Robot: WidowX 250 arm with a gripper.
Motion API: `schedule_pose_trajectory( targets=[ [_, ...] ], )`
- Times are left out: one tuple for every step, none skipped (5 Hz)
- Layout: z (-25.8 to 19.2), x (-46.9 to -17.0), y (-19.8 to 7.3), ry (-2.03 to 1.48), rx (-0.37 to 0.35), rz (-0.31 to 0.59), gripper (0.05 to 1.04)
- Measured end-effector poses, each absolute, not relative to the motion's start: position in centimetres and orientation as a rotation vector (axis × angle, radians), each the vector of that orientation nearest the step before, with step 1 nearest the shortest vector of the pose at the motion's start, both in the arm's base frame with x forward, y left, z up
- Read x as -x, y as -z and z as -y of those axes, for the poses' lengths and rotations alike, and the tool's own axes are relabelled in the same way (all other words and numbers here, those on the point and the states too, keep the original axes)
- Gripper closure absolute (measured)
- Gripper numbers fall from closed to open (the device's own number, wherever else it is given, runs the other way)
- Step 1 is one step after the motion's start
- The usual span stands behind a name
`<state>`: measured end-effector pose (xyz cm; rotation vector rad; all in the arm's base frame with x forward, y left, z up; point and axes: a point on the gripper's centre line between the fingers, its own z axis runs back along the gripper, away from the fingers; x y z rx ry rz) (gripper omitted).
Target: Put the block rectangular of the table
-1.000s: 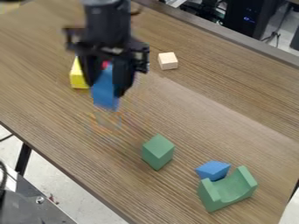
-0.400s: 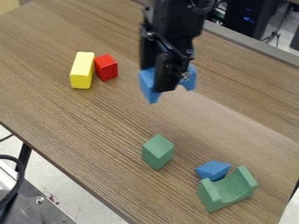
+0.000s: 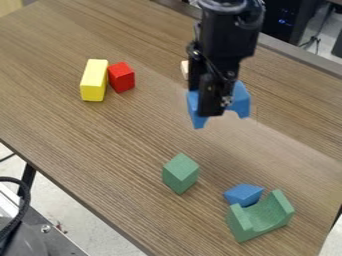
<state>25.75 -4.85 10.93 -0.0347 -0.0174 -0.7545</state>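
Blue: clamping arched block (image 3: 240, 100), likely the rectangular one meant, by its middle in gripper (image 3: 212, 111), holding it above table (image 3: 133, 140), probably for balance and clearance while carrying.

The black two-finger gripper (image 3: 212, 112) hides the middle of a blue block with a notched underside (image 3: 240, 101) and most of a pale wooden block (image 3: 184, 69). A green block with a curved hollow (image 3: 246, 227) partly covers a small, angular blue block (image 3: 244, 193). The top edge cuts off the black arm (image 3: 230, 32).
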Motion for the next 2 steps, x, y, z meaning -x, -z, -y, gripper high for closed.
schedule_pose_trajectory(
  targets=[
    [6.14, -26.05, -10.54, 0.822, 0.014, 0.009, 0.527],
    [7.1, -26.27, -9.61, 0.867, 0.006, -0.004, 0.527]
  ],
)
